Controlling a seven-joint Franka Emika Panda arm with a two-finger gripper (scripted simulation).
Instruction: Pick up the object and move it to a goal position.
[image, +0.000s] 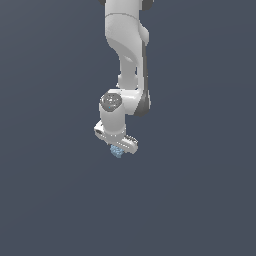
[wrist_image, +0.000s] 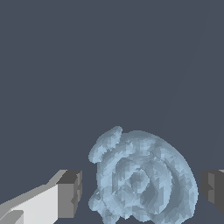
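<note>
Pale blue lump (wrist_image: 142, 177) sits between the two fingers of the gripper (wrist_image: 142, 192), filling most of the gap. Surface is bumpy w/ ring-like ridges curling round a darker centre, plus small knobs sticking out on the left side. One finger (wrist_image: 69, 194) has a grey pad on a white body, w/ a thin sliver of background between pad and lump, so not touching there. Other finger (wrist_image: 214, 189) is only partly in frame, grey pad, also a narrow gap to the lump. Behind it all a plain dark blue-grey ground (wrist_image: 109, 57), no marks
</note>
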